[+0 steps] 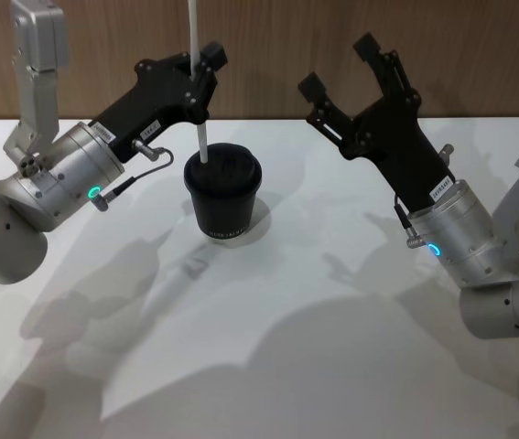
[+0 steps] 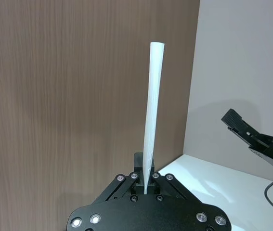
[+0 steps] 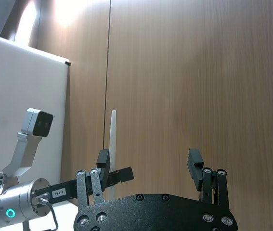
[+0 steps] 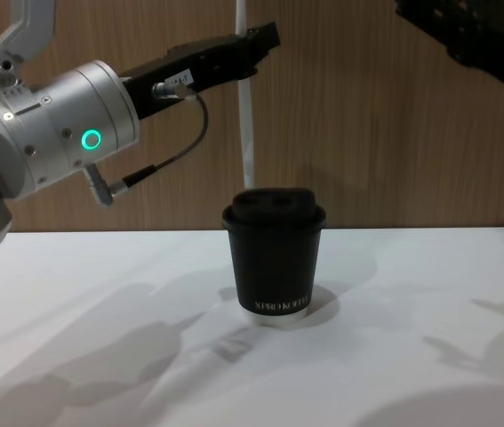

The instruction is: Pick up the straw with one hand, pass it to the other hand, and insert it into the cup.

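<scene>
Pinching thin white plastic straw point(image 1: 197, 55) upright, left gripper point(image 1: 200, 84) jaws hold it above small black lidded paper cup point(image 1: 223, 197) on white table point(image 1: 332, 302), lower tip at lid. Right gripper point(image 1: 339, 65) jaws spread, raised right of cup.

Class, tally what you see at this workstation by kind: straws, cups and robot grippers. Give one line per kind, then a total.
Thin white plastic straw, held upright by the left gripper, lower end at the cup's lid: 1
Small black paper cup with domed lid, standing on the white table: 1
Black grippers: left gripper, shut on the straw, and right gripper, open: 2
Total: 4
</scene>
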